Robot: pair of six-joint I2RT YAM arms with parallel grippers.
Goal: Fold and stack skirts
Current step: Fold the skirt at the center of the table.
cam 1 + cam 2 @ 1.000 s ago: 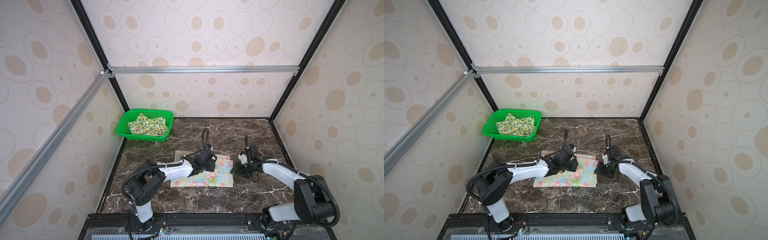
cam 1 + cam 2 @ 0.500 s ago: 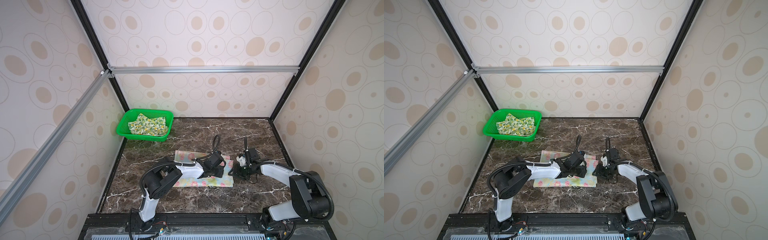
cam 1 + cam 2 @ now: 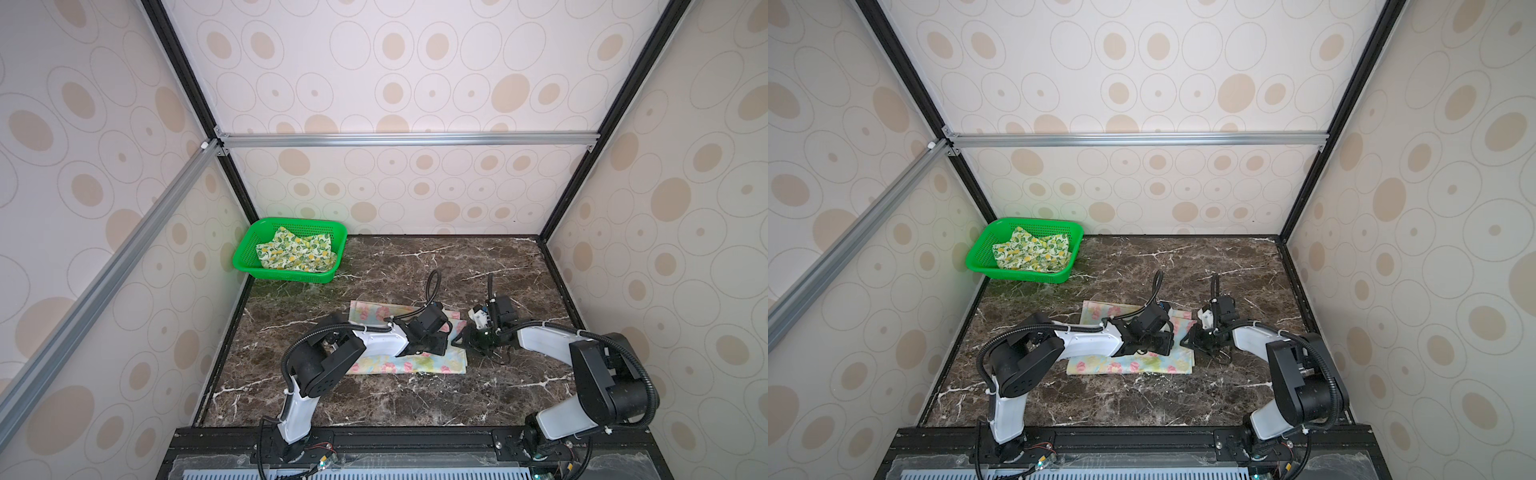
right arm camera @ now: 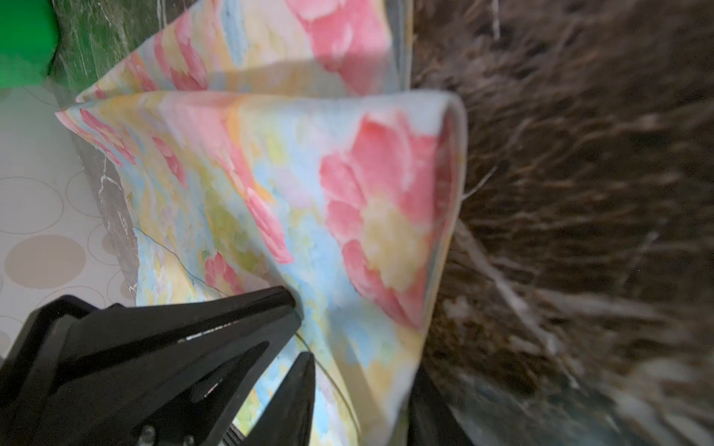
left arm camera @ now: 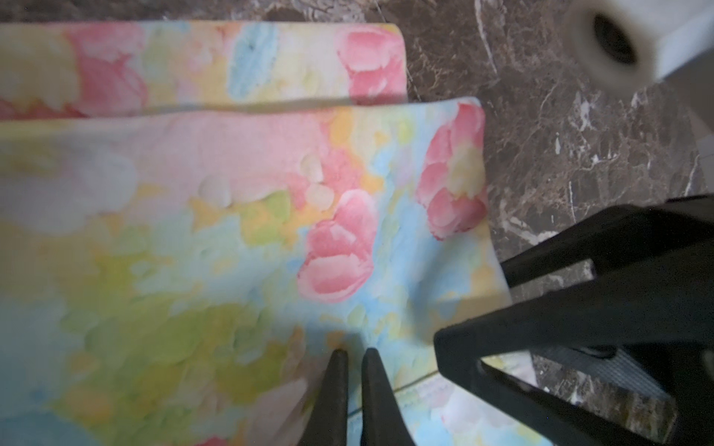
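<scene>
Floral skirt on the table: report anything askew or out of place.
The floral skirt is folded unevenly: in the left wrist view its top layer stops short, leaving a strip of the lower layer showing, and one corner bulges up off the marble table. The lemon-print skirt lies crumpled in the green basket.

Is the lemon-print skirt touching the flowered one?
Apart. Both top views show the lemon-print skirt inside the green basket, with table showing between it and the flowered skirt.

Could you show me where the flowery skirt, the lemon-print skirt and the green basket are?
flowered skirt point(image 3: 399, 366), in a top view, on its near edge.
lemon-print skirt point(image 3: 297, 251), in a top view, middle of the crumpled cloth.
green basket point(image 3: 286, 274), in a top view, its front wall.
</scene>
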